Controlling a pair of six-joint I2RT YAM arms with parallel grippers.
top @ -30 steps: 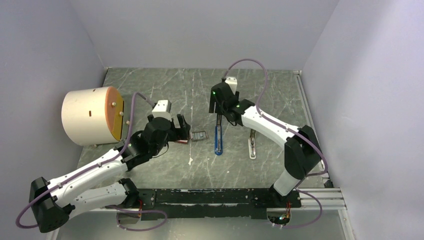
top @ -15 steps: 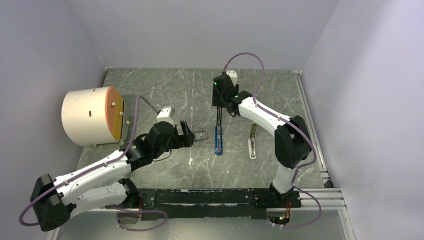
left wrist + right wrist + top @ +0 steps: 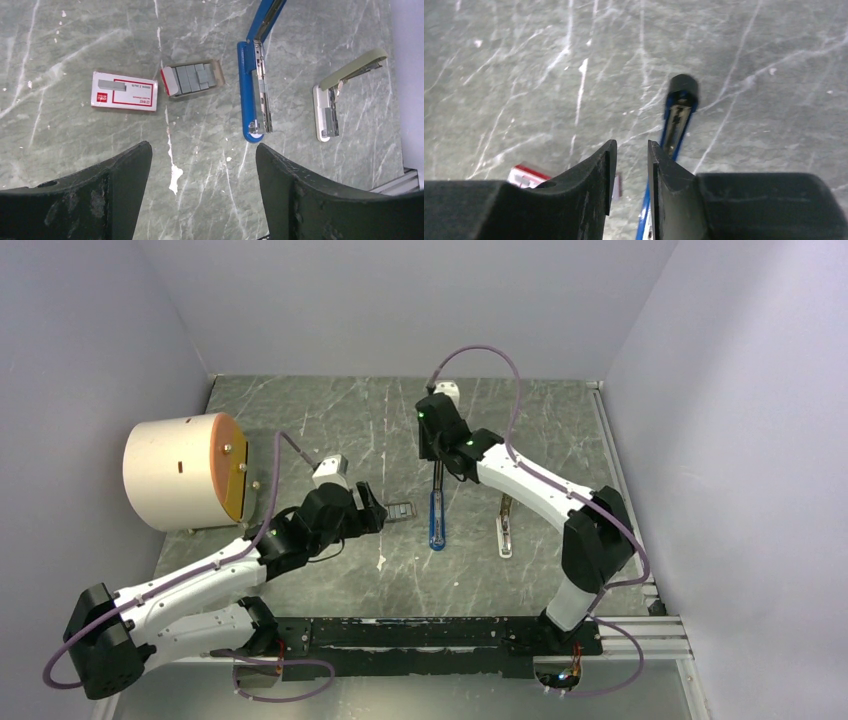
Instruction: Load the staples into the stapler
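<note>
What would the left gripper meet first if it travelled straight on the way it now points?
Probably the staples, lying ahead of the left gripper. If it tilts downward, the bare table comes first; depth is unclear.

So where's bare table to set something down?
Free: far strip between drum and right claw; near strip between blue stapler and rail. Crowded: middle row of red box, staples, blue stapler, beige stapler, with left claw at its left end.
</note>
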